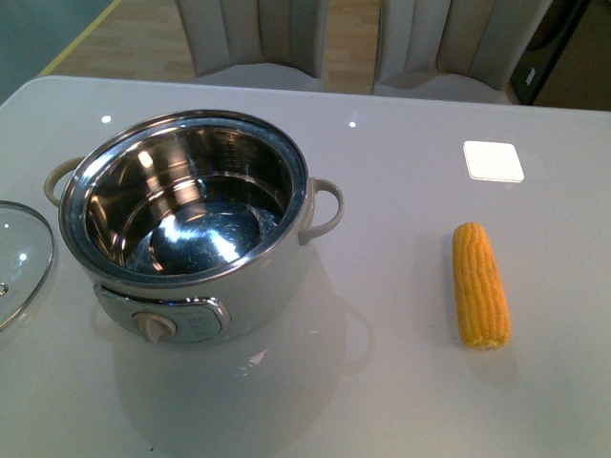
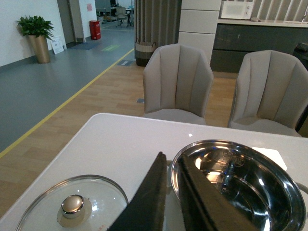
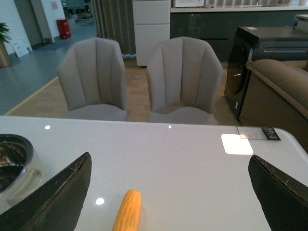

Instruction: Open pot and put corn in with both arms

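The cream-white pot (image 1: 267,286) stands open on the left of the white table, its shiny steel bowl empty. It also shows in the left wrist view (image 2: 240,178) and at the edge of the right wrist view (image 3: 14,163). The corn (image 1: 480,284) lies on the table to the right of the pot, and shows in the right wrist view (image 3: 128,210). My left gripper (image 2: 168,159) is shut and empty, held high above the table's height. My right gripper (image 3: 171,168) is open wide, held well above the corn's height. Neither arm shows in the front view.
The glass lid (image 1: 17,258) with steel rim lies flat on the table left of the pot; its knob (image 2: 72,204) faces up. A white square pad (image 1: 494,160) lies at the back right. Two grey chairs (image 2: 177,82) stand behind the table.
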`<action>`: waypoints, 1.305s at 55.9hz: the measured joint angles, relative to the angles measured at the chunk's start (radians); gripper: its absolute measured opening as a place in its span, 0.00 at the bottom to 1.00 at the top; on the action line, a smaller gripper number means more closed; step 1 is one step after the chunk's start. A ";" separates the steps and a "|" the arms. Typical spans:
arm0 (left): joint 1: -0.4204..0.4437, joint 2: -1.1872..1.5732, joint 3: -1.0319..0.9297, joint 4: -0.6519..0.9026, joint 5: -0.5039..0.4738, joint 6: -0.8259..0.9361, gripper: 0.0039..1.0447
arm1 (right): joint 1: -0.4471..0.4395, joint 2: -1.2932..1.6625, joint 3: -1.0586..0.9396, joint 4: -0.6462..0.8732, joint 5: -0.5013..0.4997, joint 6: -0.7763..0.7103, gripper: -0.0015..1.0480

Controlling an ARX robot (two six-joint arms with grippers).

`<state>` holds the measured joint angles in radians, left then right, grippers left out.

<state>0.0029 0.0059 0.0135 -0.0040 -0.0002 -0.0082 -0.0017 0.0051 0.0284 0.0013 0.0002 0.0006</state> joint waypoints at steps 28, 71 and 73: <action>0.000 -0.001 0.000 0.000 0.000 0.003 0.95 | 0.043 0.776 0.188 -0.218 -0.094 -0.034 0.91; 0.000 -0.001 0.000 0.000 0.000 0.003 0.93 | 0.258 1.977 0.690 0.267 0.118 0.006 0.91; 0.000 -0.001 0.000 0.000 0.000 0.003 0.93 | 0.258 2.006 0.713 0.266 0.124 0.011 0.91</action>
<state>0.0029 0.0051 0.0135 -0.0040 -0.0002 -0.0051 0.2565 2.0113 0.7410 0.2672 0.1242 0.0116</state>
